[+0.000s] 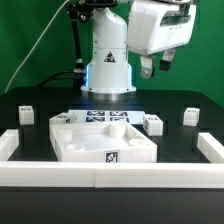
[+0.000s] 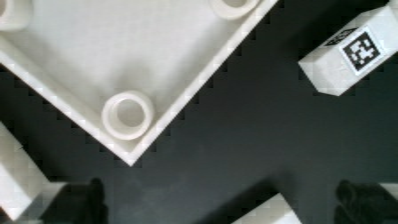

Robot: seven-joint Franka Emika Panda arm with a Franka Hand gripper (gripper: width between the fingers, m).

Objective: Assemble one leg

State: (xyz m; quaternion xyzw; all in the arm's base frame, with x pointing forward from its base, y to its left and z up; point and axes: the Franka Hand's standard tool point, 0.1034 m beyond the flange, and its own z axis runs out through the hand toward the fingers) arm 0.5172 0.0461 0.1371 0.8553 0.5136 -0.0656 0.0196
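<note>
The large white panel (image 1: 100,142) lies in the middle of the black table, with a tag on its front rim. Four small white legs with tags lie around it: one at the exterior view's left (image 1: 27,116), one by the panel's left corner, one by the panel's right corner (image 1: 153,123), one further right (image 1: 190,116). My gripper (image 1: 157,66) hangs high above the right side, open and empty. In the wrist view one leg (image 2: 350,55) lies beside the panel's corner (image 2: 128,150), which has a round socket (image 2: 128,110). Both dark fingertips (image 2: 71,200) stand wide apart around bare table; the gripper (image 2: 217,205) holds nothing.
The marker board (image 1: 100,117) lies behind the panel, in front of the robot base (image 1: 108,65). Long white border rails run along the left (image 1: 10,145), front (image 1: 110,178) and right (image 1: 210,150). A white edge (image 2: 285,212) shows between the fingers.
</note>
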